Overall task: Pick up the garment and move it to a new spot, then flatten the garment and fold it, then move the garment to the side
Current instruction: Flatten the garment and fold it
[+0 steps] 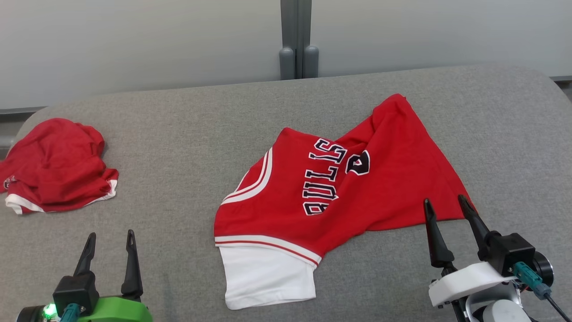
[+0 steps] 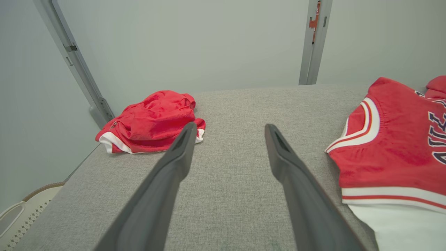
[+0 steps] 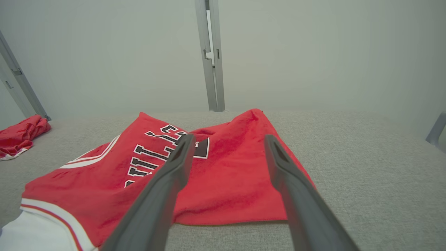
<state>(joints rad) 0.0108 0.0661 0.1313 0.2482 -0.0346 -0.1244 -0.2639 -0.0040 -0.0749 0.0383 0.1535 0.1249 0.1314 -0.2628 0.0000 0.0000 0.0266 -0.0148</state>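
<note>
- The red jersey (image 1: 339, 188) lies near the middle of the grey bench (image 1: 178, 134), lettering up and only partly spread. Its far corner is folded over on itself, and a white panel (image 1: 266, 277) sticks out at the near end. I take this to be the garment to work on, since it sits between the two arms.
- The right gripper (image 1: 444, 199) hovers with its fingers apart at the jersey's near right corner, tips over the hem. That placing would suit a pinch on the corner, though neither tip touches cloth.
- The left gripper (image 1: 111, 234) is likewise spread wide and holds nothing. It sits over bare bench, well apart from the jersey (its wrist view looks out between the jersey's armhole and the other heap).
- A second red garment (image 1: 58, 165) sits crumpled at the far left of the bench, near the edge, probably outside this step.
- Hard to make out: a fold half swallows the number beside the lettering. Whether the white panel is a lining or a separate layer is unclear, and the crumpled heap's shape cannot be read.
- Cut off: a pale perforated basket (image 2: 14, 218) shows below the bench in the left wrist view, mostly out of frame.
</note>
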